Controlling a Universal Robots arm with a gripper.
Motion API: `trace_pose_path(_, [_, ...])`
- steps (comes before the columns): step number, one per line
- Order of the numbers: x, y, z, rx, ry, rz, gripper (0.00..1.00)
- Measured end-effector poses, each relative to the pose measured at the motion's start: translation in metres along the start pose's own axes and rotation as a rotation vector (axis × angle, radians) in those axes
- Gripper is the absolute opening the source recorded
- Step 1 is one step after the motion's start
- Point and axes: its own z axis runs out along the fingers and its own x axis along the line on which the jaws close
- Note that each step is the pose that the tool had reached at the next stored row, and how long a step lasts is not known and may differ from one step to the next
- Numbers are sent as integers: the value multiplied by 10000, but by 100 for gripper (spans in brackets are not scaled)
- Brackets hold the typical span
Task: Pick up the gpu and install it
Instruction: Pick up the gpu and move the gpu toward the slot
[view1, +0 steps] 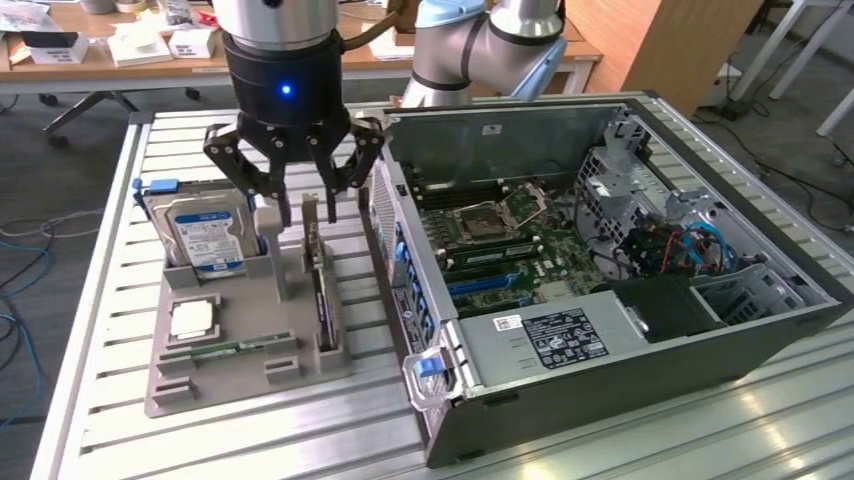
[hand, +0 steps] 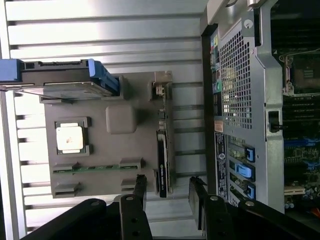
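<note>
The robot's hand hangs in the upper left of the exterior view, right over a gray tray on the metal desk. Its black fingers are spread wide and they hold nothing. Just under the hand the gpu stands on its thin edge in a slot of the tray. It is a dark, flat card, and it runs from the hand toward the front of the tray. In the wrist view I look down on the gpu as a thin dark strip. Its silver end piece is at the far end from the hand. One finger is on each side of the near end, with a gap on both sides. A hard drive with a blue and white label stands in the tray at the exterior view's left, near the gpu. In front of it lie a square silver chip and a thin green memory stick. On the exterior view's right the big open computer case sits just beside the tray. Its green board shows inside.
</note>
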Motion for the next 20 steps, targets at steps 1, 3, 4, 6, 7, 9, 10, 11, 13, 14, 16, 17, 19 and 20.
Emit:
trace_pose_path(1, [0, 0, 18, -1, -1, 0, 47])
trace_pose_path(3, [1, -2, 54, 0, 0, 0, 47])
trace_pose_path(4, [2, -2, 74, -1, 0, 0, 47])
trace_pose_path(6, [3, -3, 109, -1, 0, 0, 47])
trace_pose_path(7, [3, -4, 127, -1, -1, 1, 47])
trace_pose_path(9, [4, -5, 164, -1, -1, 0, 47])
trace_pose_path(10, [5, -5, 183, -1, 0, 0, 47])
trace_pose_path(11, [5, -6, 201, -1, -1, 0, 47])
trace_pose_path(13, [6, -7, 236, 0, 0, 0, 47])
trace_pose_path(14, [6, -7, 255, -1, -1, 0, 47])
trace_pose_path(16, [7, -8, 291, -1, -1, 0, 47])
trace_pose_path(17, [7, -9, 309, -1, 0, 0, 47])
trace_pose_path(19, [8, -10, 346, -1, -1, 0, 47])
trace_pose_path(20, [9, -11, 364, -1, 0, 0, 47])
